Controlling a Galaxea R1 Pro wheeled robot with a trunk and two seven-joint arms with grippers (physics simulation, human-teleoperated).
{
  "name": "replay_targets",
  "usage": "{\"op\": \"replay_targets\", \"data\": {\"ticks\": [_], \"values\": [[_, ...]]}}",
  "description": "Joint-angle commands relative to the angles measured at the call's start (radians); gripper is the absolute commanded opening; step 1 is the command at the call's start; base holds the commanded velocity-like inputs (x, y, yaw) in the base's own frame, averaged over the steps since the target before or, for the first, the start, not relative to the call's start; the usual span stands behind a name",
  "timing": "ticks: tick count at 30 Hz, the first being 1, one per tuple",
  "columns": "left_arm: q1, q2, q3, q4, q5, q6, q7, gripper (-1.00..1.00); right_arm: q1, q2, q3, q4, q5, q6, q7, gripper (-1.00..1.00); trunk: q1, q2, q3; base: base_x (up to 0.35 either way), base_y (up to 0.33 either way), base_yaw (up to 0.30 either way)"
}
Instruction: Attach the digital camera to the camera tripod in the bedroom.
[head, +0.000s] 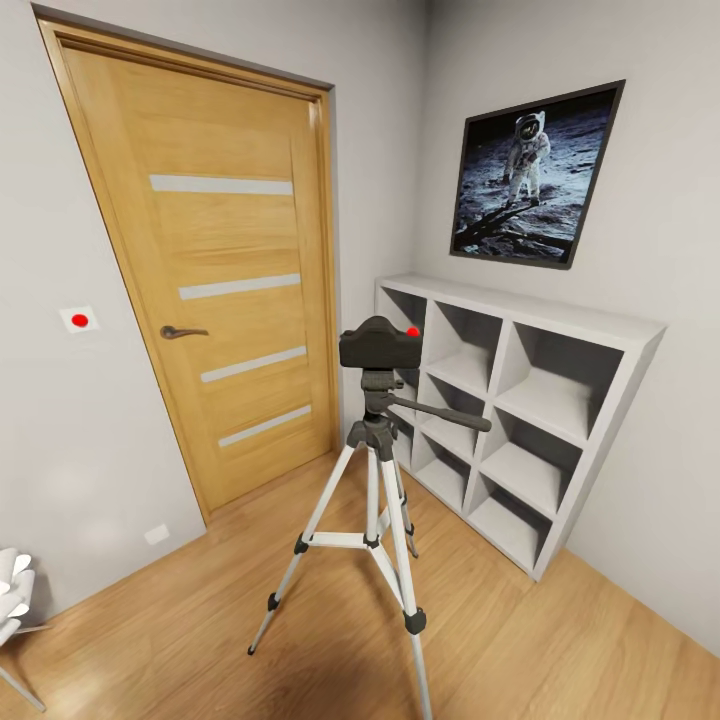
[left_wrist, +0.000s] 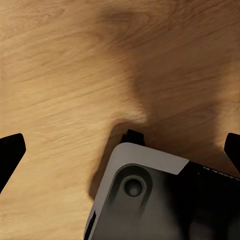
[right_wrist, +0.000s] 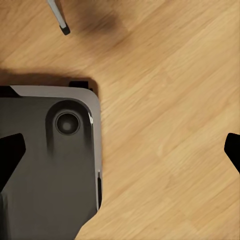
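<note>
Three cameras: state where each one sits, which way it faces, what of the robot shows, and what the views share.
Head view: on the robot's head, facing forward and down at the digital camera atop the camera tripod, with the door and white cube shelves behind.
Left wrist view: near the left hand, facing down at the floor; open fingertips and the robot's base show.
Right wrist view: near the right hand, facing down; open fingertips, base and a tripod foot show.
Shared: wood floor in all; base in both wrist views.
</note>
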Motion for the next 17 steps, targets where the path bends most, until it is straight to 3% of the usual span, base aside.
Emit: {"op": "replay_targets", "data": {"ticks": [1, 17], "values": [[-0.001, 0.0, -0.008, -0.001, 0.007, 0.004, 0.003, 1.0, -0.002, 0.0, -0.008, 0.003, 0.011, -0.005, -0.004, 1.0, 0.001, -0.002, -0.002, 0.0, 0.0, 0.0], [-0.001, -0.002, -0.007, -0.002, 0.009, 0.003, 0.003, 1.0, -0.002, 0.0, -0.009, 0.003, 0.01, -0.006, -0.004, 1.0, 0.001, -0.002, -0.002, 0.0, 0.0, 0.0]]}}
